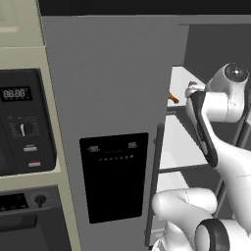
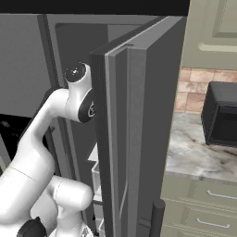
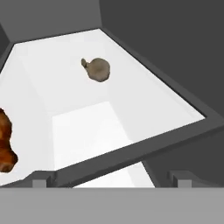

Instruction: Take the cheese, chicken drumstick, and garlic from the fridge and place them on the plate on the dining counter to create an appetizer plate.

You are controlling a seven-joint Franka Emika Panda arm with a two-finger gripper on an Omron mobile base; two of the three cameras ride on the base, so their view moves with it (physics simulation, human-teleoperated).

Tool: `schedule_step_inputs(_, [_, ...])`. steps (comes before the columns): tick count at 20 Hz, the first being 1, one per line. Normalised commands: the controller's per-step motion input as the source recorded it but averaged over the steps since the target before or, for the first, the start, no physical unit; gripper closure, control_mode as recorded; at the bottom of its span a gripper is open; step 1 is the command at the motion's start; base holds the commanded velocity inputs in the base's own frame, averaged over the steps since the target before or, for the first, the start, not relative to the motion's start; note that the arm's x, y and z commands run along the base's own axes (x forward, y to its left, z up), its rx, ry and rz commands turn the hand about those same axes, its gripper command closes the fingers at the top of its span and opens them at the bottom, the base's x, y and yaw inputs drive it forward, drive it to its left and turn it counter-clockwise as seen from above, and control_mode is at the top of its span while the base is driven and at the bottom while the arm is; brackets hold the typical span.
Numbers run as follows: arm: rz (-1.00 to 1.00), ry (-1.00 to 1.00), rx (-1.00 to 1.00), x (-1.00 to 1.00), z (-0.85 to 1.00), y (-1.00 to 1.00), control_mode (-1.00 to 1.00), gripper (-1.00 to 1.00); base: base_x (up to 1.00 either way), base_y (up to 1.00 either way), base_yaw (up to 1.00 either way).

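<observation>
Hand view: the gripper point(image 3: 112, 180) is standing wide open and empty, its 2 fingertips point(image 3: 40, 180) showing at the shelf's front edge. The garlic point(image 3: 97, 69) is lying on the fridge's point(image 1: 112, 73) white shelf point(image 3: 144, 103), well beyond the tips. The chicken drumstick point(image 3: 5, 142) is resting at that view's left edge, on the same shelf. The arm is reaching past the open door point(image 2: 139, 129).
</observation>
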Motion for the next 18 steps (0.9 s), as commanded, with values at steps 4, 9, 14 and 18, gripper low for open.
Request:
schedule_step_inputs(4, [0.00,0.01,0.00,0.43,0.00,-0.14,-1.00,-1.00,0.00,0.00,0.00])
schedule_step_inputs(9, [0.02,0.00,0.00,0.31,0.00,-0.26,-1.00,-1.00,0.00,0.00,0.00])
schedule_step_inputs(14, [0.01,0.00,0.00,0.41,0.00,-0.11,-1.00,-1.00,0.00,0.00,0.00])
schedule_step_inputs(18, [0.00,0.00,0.00,0.44,0.00,0.00,-1.00,-1.00,0.00,0.00,0.00])
